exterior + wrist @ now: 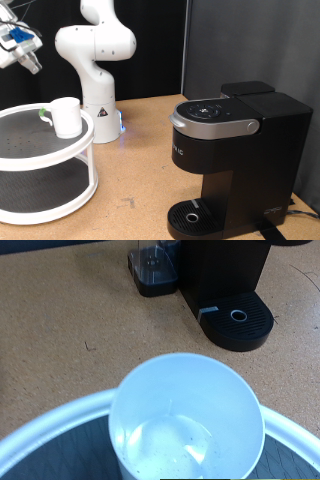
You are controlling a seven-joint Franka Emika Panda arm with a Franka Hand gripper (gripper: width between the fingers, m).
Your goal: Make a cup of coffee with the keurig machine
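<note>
High above the smooth white cup (66, 116), jaws (30, 62): spread state unclear.

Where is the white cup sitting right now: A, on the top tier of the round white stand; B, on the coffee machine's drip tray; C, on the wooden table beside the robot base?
A: the cup stands on the round white stand's top tier, apart from the keurig machine.

Gripper (22, 48) high at upper left, above white two-tier stand (45, 165). Cup (66, 116) upright on stand's top shelf. Black keurig machine (235, 160), lid closed, at right on table (135, 170).
</note>
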